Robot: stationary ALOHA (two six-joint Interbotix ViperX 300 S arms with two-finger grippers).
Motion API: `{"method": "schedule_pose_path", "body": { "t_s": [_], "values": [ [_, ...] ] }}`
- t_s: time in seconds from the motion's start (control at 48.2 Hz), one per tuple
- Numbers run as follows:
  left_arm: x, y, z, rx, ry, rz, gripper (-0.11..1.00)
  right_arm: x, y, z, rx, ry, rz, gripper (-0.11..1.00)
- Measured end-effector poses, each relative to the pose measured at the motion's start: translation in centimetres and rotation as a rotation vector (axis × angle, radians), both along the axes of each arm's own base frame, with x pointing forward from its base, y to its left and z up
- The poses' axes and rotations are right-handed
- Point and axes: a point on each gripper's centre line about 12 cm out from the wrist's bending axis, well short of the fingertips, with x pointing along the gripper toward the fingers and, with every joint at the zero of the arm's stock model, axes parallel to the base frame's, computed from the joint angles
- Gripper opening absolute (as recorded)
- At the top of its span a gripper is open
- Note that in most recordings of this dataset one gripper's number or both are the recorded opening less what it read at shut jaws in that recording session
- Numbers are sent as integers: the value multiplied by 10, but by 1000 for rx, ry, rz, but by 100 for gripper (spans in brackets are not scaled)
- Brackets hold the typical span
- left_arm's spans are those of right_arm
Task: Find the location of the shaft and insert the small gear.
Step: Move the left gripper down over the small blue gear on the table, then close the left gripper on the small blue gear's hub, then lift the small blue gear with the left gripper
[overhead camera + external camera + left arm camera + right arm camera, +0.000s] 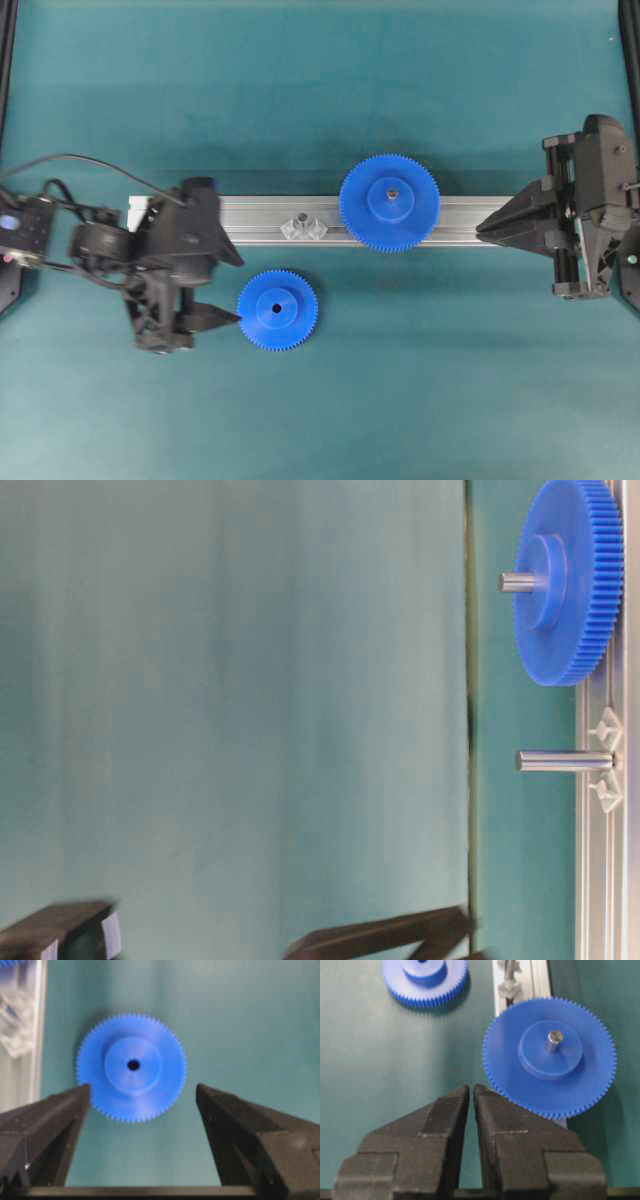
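The small gear (278, 309) (131, 1067) (425, 977) is bright blue and lies flat on the teal mat, hub up, just in front of the rail. My left gripper (236, 290) (142, 1089) stands open to the left of the gear, and its fingertips are still well above it. Nothing is held. The shaft (300, 222) (565, 761) (510, 972) stands bare on the rail in its whitish bracket. My right gripper (480, 228) (471, 1087) is shut and empty at the rail's right end.
A wider blue gear (389, 202) (570, 580) (550, 1057) sits on its own pin on the silver rail (255, 215), right of the shaft. Two dark fingers (380, 935) show at the bottom of the table-level view.
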Motion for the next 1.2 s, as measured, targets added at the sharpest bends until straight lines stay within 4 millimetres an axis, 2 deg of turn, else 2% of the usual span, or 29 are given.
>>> {"method": "schedule_pose_path", "body": {
  "t_s": [0.332,0.539,0.788,1.203],
  "values": [
    [32,-5,-53,16,146,1,89,-1,0,-6,0,20,2,18],
    [54,-8,-74,64,191,-34,90,-1,0,-6,0,21,0,18],
    [67,-9,-80,120,264,-77,90,-2,0,-9,0,28,0,18],
    [68,-7,-86,124,296,-74,90,-4,0,-11,0,25,0,18]
  ]
}}
